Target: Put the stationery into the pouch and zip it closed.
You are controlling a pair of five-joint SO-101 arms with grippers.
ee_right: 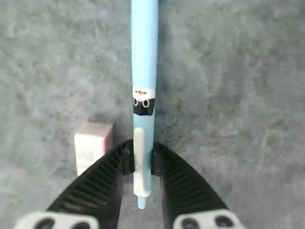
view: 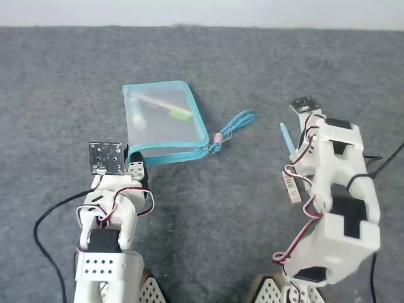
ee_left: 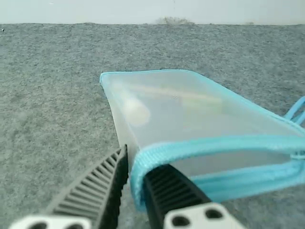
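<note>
Our left fingers (ee_left: 167, 191) are clamped on the zip edge of the soft, floppy pouch (view: 165, 123), at 11 o'clock on the tabletop (view: 57, 82). Our right fingers (ee_right: 183, 186) pinch the light, stiff, probably slippery pen (ee_right: 144, 71) near its clip, at 3 o'clock.

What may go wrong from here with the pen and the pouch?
The left tool pinches only the edge of the pouch, so it may slip when the pen pushes in. The right tool holds the pen near its clip end; the long free part may twist. The eraser beside it could be knocked.
</note>
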